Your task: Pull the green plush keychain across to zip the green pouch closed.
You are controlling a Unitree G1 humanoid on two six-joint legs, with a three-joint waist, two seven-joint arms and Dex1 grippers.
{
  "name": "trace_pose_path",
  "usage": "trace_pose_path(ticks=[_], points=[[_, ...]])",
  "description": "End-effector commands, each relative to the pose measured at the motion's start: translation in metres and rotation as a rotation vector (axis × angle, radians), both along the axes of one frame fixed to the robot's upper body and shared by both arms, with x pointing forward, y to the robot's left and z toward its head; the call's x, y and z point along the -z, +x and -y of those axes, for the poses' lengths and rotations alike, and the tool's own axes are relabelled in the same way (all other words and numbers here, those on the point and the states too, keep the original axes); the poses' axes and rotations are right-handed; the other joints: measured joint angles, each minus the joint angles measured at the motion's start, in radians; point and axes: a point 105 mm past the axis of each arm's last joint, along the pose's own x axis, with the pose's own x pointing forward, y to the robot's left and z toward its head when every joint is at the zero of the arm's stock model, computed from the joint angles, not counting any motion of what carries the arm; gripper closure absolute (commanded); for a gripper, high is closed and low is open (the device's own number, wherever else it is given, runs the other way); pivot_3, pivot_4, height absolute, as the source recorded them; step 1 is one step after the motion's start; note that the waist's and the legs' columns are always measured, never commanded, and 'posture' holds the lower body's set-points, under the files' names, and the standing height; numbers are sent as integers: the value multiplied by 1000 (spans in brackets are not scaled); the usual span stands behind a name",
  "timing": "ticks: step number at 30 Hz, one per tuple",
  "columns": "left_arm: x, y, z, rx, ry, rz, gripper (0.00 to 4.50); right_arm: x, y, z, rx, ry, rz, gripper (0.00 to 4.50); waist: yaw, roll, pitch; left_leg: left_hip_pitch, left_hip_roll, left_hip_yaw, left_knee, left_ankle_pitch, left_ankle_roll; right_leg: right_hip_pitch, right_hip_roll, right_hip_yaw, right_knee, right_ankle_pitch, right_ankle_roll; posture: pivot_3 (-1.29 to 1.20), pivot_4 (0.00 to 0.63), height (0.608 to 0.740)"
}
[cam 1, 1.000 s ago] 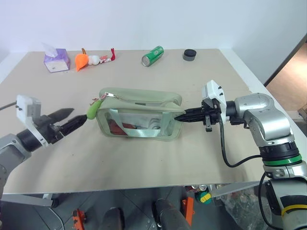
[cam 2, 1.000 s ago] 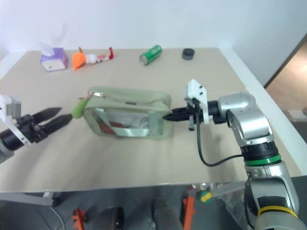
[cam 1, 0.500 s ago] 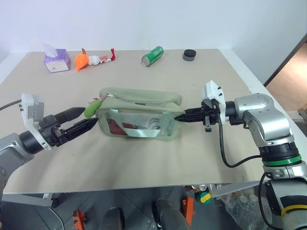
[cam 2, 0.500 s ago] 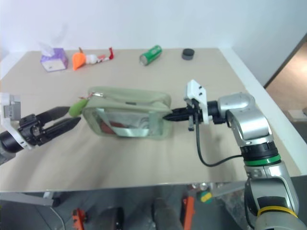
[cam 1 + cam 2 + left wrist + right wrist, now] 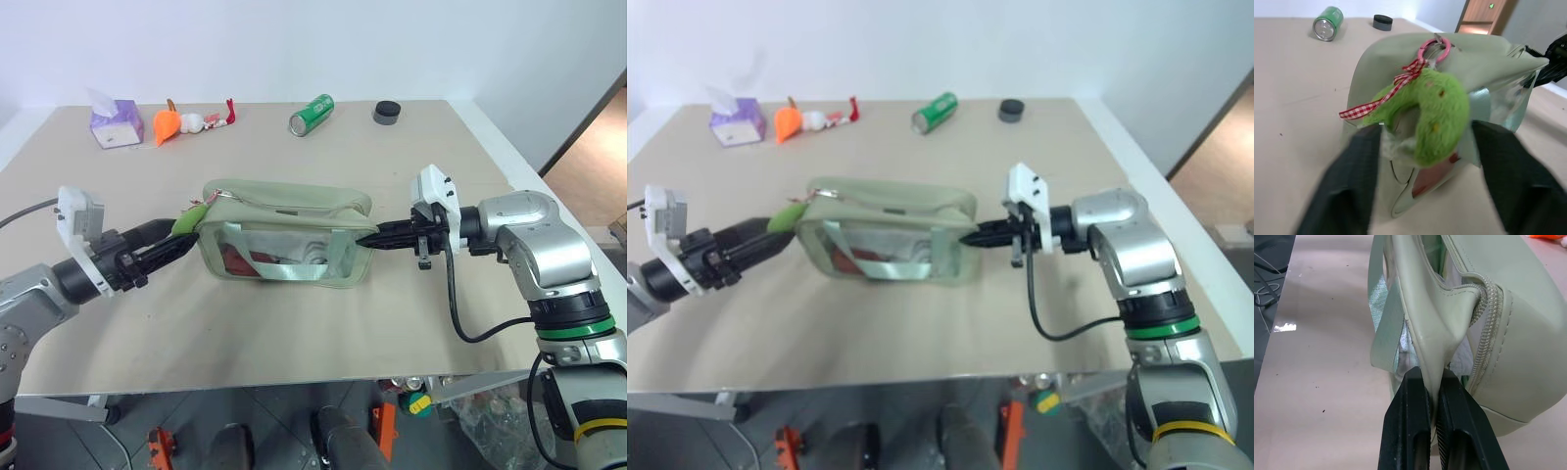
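Fingers of left gripper apart, flanking green plush keychain at green pouch left end; right gripper clamped on pouch's right-end tab

**Right tool pinches the pouch's end tab**

The right tool has its two black fingers pressed together on a fabric tab at the end of the green pouch. Beside the tab, the zipper gapes open. The pouch rests on the beige worktop.
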Motion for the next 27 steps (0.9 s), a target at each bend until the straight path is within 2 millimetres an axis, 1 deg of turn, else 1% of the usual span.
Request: trace_pose_path(ticks=[1,2,5,12,17,20,27], points=[[-9,-2,3,20,5,47,3210,-6,-3,-4,-22,0,33,4500,0,0,0,0,0,0,0,0,0,0,0,0,0,0,0,0,150,740],[-9,-2,3,24,3,47,3586,-6,-3,-4,-22,-1,33,4500,0,0,0,0,0,0,0,0,0,0,0,0,0,0,0,0,150,740],[-11,-4,4,34,-1,54,4452,-4,-3,-4,-22,-5,32,4500,0,0,0,0,0,0,0,0,0,0,0,0,0,0,0,0,150,740],[-25,-10,-1,31,-29,103,4452,-3,-2,-6,-29,-11,33,4500,0,0,0,0,0,0,0,0,0,0,0,0,0,0,0,0,150,740],[-46,-14,2,51,-44,175,4452,-2,-2,-7,-36,-15,34,4500,0,0,0,0,0,0,0,0,0,0,0,0,0,0,0,0,150,740],[-54,-9,9,56,-19,205,4452,-2,-1,-8,-37,-15,35,4500,-1,0,0,1,0,0,1,0,0,0,0,0,1,0,0,0,150,740],[-56,10,43,121,101,259,4452,-3,0,-9,-40,-16,41,4500,-2,0,0,2,0,0,1,0,0,2,1,1,2,0,0,0,150,740]])
